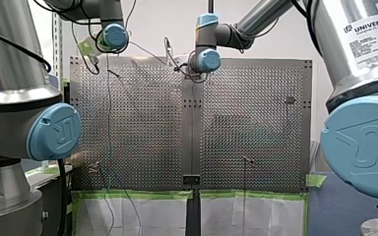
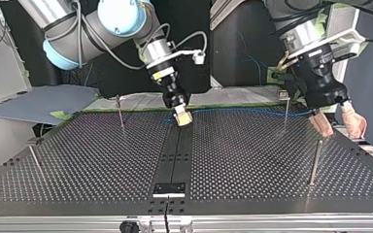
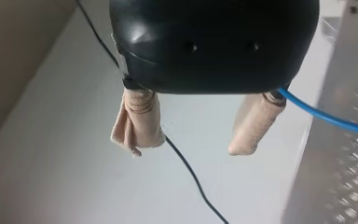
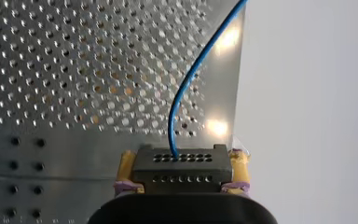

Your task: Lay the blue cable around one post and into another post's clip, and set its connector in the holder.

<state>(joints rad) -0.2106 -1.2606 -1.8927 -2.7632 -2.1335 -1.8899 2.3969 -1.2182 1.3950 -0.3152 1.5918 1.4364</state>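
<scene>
blue cable [image 4: 182,95] end clamped in my right gripper [image 4: 182,164]; my left gripper [image 3: 189,145] spread and empty

the right wrist view shows the cable rising from a black connector [image 4: 182,171] with 2 rows of holes, pinched between yellow pads over the table's dark centre strip [image 2: 175,150]. the top view cannot resolve the connector, but shows the cable running from the strip's far end toward that view's right, crossing a post [image 2: 285,109] well away from the strip, to my left gripper. only the left wrist view shows it passing beside 1 beige finger [image 3: 254,126], not between the 2. a black holder [image 2: 170,189] sits at the strip's near end.
</scene>
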